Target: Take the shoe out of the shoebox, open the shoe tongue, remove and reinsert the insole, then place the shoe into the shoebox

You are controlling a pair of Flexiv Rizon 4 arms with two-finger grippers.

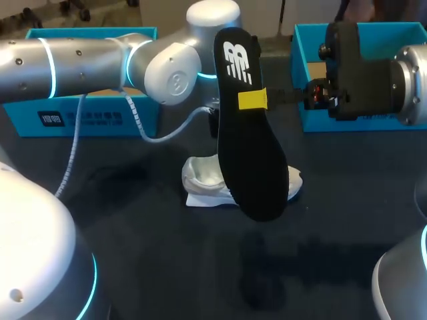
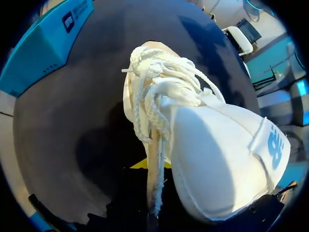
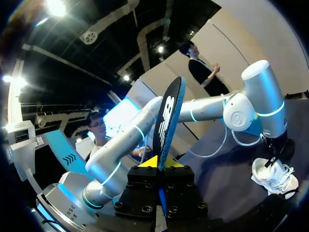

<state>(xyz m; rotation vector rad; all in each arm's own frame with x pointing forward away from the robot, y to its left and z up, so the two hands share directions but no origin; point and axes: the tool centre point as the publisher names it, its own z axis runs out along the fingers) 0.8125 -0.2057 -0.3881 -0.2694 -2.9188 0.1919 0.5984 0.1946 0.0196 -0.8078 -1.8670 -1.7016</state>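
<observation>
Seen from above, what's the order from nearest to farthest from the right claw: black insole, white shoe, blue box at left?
1. insole, clamped in the right gripper.
2. shoe, on the table below.
3. left shoebox, at the table's far left.

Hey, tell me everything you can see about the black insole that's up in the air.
The insole is black, thin and flat, with a white logo at its heel end and a blue edge in the right wrist view. It stands nearly upright, heel up, clamped between the fingers of the right pincer, clear of the white shoe below.
</observation>
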